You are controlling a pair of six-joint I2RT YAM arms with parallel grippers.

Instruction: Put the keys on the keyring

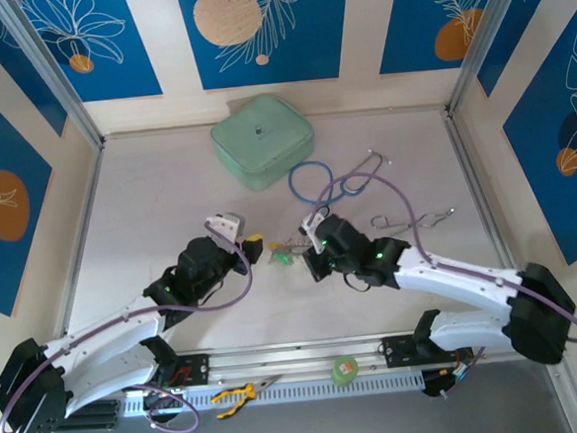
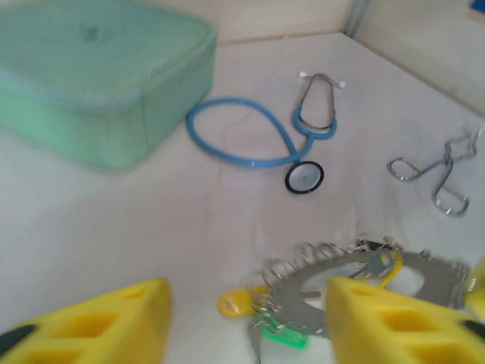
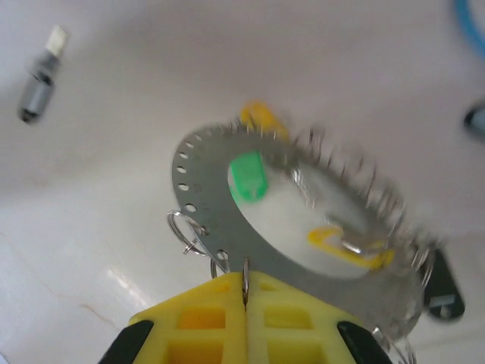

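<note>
The keyring (image 3: 203, 211) is a flat silver-grey ring with small holes and wire loops along its rim. My right gripper (image 3: 245, 292) is shut on its near edge and holds it tilted above the table. A green key tag (image 3: 248, 177), a yellow key (image 3: 333, 241) and a black tag (image 3: 445, 292) hang at the ring. In the left wrist view the keyring (image 2: 295, 292) lies between my open left gripper (image 2: 246, 322) fingers, close to the right finger (image 2: 386, 318); a yellow tag (image 2: 236, 302) and a green tag (image 2: 284, 337) are beside it. From above, both grippers meet at the keys (image 1: 283, 256).
A pale green case (image 1: 262, 139) sits at the back. A blue stethoscope (image 1: 335, 178) lies right of it, with metal forceps (image 1: 413, 220) further right. Yellow pliers (image 1: 236, 392) and a green tape roll (image 1: 345, 370) rest on the front rail.
</note>
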